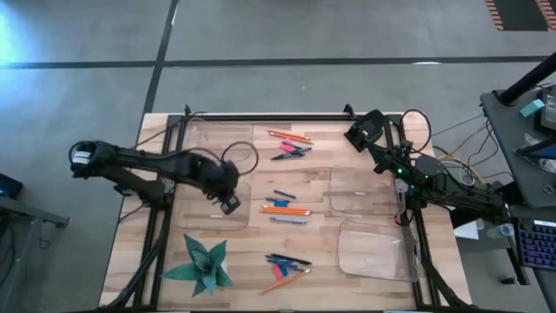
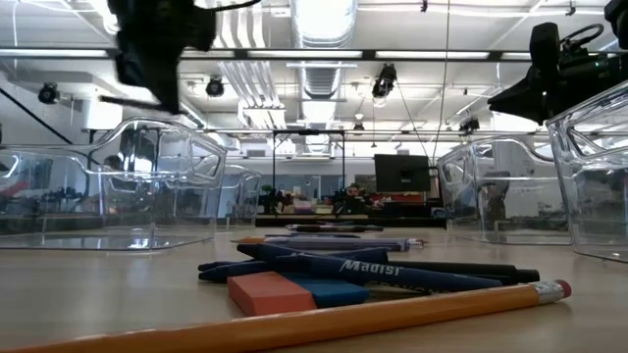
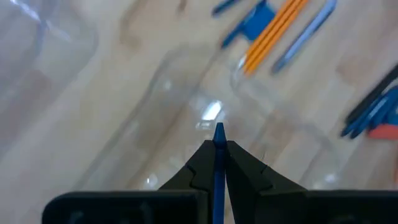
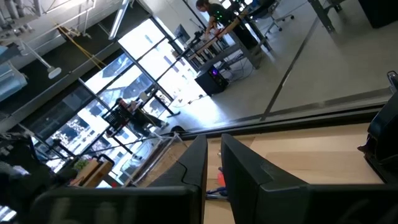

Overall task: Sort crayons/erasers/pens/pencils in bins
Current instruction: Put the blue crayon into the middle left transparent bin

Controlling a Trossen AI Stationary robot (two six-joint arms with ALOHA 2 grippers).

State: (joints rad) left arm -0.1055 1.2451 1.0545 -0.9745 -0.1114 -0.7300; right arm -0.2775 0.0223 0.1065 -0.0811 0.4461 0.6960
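Left pincer (image 1: 229, 205): closed tight on a thin blue stick (image 3: 218, 168), probably a pen or crayon; which one cannot be told. The stick runs straight between the two fingers, and its tip pokes out to one side.
Stick's long axis: crosswise to the fingers, nearly level above the tray beneath.
What lies below: a clear plastic bin (image 1: 207, 202) on the left side of the worktop (image 1: 261, 254). The pincer hangs over its right edge, and the stick's tip is above the bin's clear floor, not touching it.
Step in hand: judged to be the drop. The stick looks ready to be let go into this bin, which appears to hold nothing else.
Nearer arm: the left arm is the one over this bin.
Right pincer (image 1: 364, 132): at the far right corner of the worktop, raised, fingers nearly together with a narrow gap, nothing held.
Other bins: one at the far left (image 1: 219, 139), two on the right (image 1: 363, 189) (image 1: 372, 248).
Loose items: orange pencils (image 1: 287, 209), dark pens (image 1: 291, 152) and erasers (image 1: 278, 270) lie in three clusters down the middle, well apart from the left pincer.
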